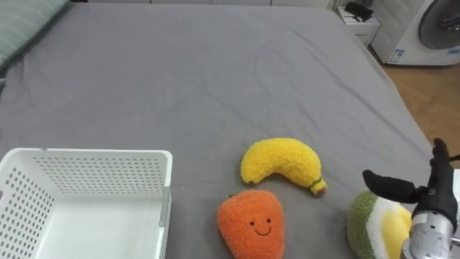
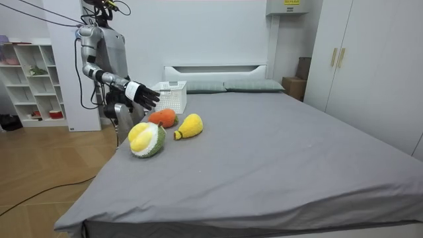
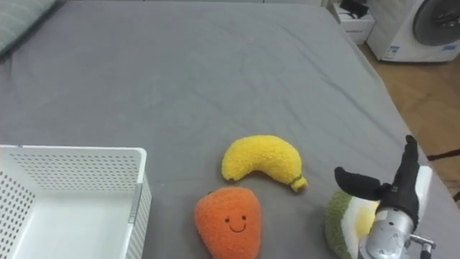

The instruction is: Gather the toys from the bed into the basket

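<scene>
Three plush toys lie near the grey bed's (image 1: 215, 86) close edge. A yellow banana (image 1: 282, 164) rests just beyond an orange plush with a smiling face (image 1: 251, 223). To their right lies a green and yellow round plush (image 1: 374, 226). My right hand (image 1: 435, 201) hovers over that green plush, open, with straight fingers and the thumb spread to the left. A white slatted basket (image 1: 93, 169) stands empty on the bed at my left. In the room view I stand at the bedside with the right hand (image 2: 142, 94) held out above the toys (image 2: 146, 139).
A striped pillow (image 1: 21, 29) lies at the far left of the bed. Beyond the bed's right edge are wooden floor, a white nightstand (image 1: 359, 25) and a washing machine (image 1: 431, 29). A wardrobe (image 2: 370, 66) and a shelf unit (image 2: 26, 79) line the walls.
</scene>
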You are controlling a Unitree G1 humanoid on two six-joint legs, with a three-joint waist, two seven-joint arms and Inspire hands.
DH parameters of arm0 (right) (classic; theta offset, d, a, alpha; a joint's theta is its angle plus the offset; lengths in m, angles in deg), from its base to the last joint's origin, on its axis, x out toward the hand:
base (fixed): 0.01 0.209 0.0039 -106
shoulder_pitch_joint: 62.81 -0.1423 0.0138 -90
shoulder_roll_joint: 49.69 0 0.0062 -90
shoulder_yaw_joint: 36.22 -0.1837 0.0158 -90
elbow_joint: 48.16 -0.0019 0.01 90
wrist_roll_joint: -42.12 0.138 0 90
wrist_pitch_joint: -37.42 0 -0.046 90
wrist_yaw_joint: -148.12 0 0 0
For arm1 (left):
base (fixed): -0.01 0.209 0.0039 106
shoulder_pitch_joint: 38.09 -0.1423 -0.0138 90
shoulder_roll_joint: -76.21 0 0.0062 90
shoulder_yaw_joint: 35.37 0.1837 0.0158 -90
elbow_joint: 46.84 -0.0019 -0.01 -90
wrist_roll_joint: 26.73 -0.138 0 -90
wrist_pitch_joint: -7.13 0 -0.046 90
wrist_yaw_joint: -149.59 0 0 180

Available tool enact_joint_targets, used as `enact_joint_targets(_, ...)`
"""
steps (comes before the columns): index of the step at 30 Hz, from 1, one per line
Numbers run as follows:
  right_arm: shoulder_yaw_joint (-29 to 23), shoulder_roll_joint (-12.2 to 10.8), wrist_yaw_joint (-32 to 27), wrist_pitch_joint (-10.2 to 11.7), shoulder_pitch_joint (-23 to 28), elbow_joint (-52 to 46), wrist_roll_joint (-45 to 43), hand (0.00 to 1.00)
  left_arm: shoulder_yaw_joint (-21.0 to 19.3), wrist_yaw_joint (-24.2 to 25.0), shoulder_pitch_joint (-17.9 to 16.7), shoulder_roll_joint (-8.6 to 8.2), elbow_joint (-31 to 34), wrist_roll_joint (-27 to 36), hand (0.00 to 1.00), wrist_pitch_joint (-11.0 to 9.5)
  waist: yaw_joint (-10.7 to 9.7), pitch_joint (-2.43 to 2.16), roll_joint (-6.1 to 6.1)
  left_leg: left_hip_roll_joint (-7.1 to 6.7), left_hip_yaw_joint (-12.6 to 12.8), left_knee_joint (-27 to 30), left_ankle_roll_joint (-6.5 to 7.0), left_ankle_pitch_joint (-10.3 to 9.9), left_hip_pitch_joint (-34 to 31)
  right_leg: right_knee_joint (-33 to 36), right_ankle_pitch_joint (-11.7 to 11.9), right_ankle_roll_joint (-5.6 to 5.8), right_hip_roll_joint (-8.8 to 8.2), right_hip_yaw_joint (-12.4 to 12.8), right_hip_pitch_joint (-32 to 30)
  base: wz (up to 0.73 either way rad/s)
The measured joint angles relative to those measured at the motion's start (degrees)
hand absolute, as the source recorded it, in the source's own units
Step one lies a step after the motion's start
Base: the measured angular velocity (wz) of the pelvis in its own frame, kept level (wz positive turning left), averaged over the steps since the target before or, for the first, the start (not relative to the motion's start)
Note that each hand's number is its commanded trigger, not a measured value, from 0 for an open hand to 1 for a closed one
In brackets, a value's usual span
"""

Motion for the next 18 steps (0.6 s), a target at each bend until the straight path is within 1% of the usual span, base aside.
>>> enact_joint_targets(3,1.3,0.1,1.9,-0.1,0.0,0.6,-3.4,0.0,-0.1,0.0,-0.1,-0.01,0.2,-0.3,0.0,0.1,0.1,-0.09,-0.02,0.01,0.0,0.0,0.0,0.0,-0.2,0.0,0.0,-0.01,-0.02,-0.1,-0.1,0.0)
enact_joint_targets(5,2.0,0.2,3.9,0.0,0.0,2.3,-6.1,0.0,-0.4,-0.1,-0.1,0.03,1.0,-0.3,0.0,0.2,-0.1,-0.2,-0.23,0.0,-0.3,0.0,0.0,0.0,-0.2,0.0,0.0,-0.03,-0.04,-0.3,-0.1,0.04)
enact_joint_targets(6,2.1,0.3,5.4,-0.2,0.0,4.4,-7.3,0.0,-0.6,-0.2,-0.1,0.08,1.5,-0.2,0.0,0.3,0.0,-0.33,-0.48,-0.01,-0.4,0.0,0.0,0.0,-0.2,0.0,0.0,-0.04,-0.06,-0.3,0.0,0.05)
enact_joint_targets(7,2.1,0.3,7.0,-0.9,0.0,6.0,-8.1,0.0,-0.8,-0.2,-0.1,0.08,1.8,-0.2,0.0,0.4,0.1,-0.37,-0.61,-0.02,-0.5,0.0,0.0,0.0,-0.3,0.0,0.0,-0.04,-0.08,-0.4,0.0,0.0)
enact_joint_targets(8,2.2,0.3,7.7,-1.1,0.0,6.9,-8.8,0.0,-0.8,-0.2,-0.2,0.1,1.8,-0.2,0.0,0.4,0.1,-0.36,-0.68,-0.02,-0.5,0.1,0.0,0.0,-0.3,0.0,0.0,-0.04,-0.08,-0.4,0.0,0.0)
enact_joint_targets(10,2.4,0.3,9.9,-2.4,0.3,8.8,-9.8,0.0,-0.8,-0.2,-0.3,0.27,1.9,0.1,0.0,1.0,0.1,-0.36,-0.83,-0.03,-0.6,0.1,0.0,0.0,-0.3,0.1,0.0,-0.04,-0.09,-0.4,-0.1,0.0)
enact_joint_targets(12,2.4,0.4,11.0,-2.8,0.7,10.1,-12.0,0.0,-1.2,-0.2,-0.5,0.25,2.0,-0.3,0.0,1.6,-0.1,-0.45,-0.88,-0.03,-0.5,0.3,0.0,0.0,-0.3,0.0,0.0,-0.04,-0.1,-0.4,0.0,0.0)
enact_joint_targets(13,2.3,0.5,11.4,-2.9,0.7,11.9,-13.6,0.0,-1.7,-0.2,-0.6,0.26,2.3,-0.3,0.0,1.8,-0.1,-0.61,-1.02,-0.03,-0.5,0.3,0.0,0.0,-0.3,-0.1,0.0,-0.04,-0.11,-0.4,0.0,0.0)
enact_joint_targets(14,2.2,0.5,11.5,-2.9,0.7,13.0,-14.6,0.0,-2.2,-0.2,-0.6,0.23,2.3,-0.4,0.0,2.0,0.0,-0.65,-1.08,-0.03,-0.6,0.3,0.0,0.0,-0.2,-0.1,0.0,-0.04,-0.12,-0.4,0.1,0.0)
enact_joint_targets(15,2.1,0.5,11.7,-3.2,0.7,15.1,-16.5,0.0,-2.8,-0.3,-0.7,0.23,2.3,-0.4,0.0,2.2,0.0,-0.59,-1.04,-0.03,-0.8,0.3,0.0,0.0,0.2,-0.3,0.0,-0.04,-0.12,-0.4,0.7,0.08)
enact_joint_targets(16,2.0,0.5,11.8,-3.3,0.7,18.0,-18.3,0.0,-2.8,-0.3,-0.8,0.4,2.3,-0.4,0.0,2.6,-0.1,-0.85,-0.99,-0.05,-1.3,0.3,0.01,0.0,0.4,-0.8,0.1,-0.02,-0.17,-0.9,1.2,0.11)
enact_joint_targets(17,1.9,0.5,12.0,-3.3,0.7,19.3,-18.7,0.0,-2.8,-0.3,-0.8,0.52,2.3,-0.4,0.0,2.7,-0.2,-1.02,-1.08,-0.07,-1.4,0.3,0.01,0.0,0.5,-0.8,0.1,-0.02,-0.2,-1.0,1.3,0.12)
enact_joint_targets(18,1.6,0.6,12.3,-3.3,0.6,22.2,-19.4,0.0,-2.8,-0.3,-0.6,0.75,2.2,-0.4,0.0,3.0,-0.1,-0.95,-1.24,-0.03,-1.5,0.3,0.01,0.0,0.9,-0.8,0.1,-0.03,-0.19,-1.1,1.8,0.07)
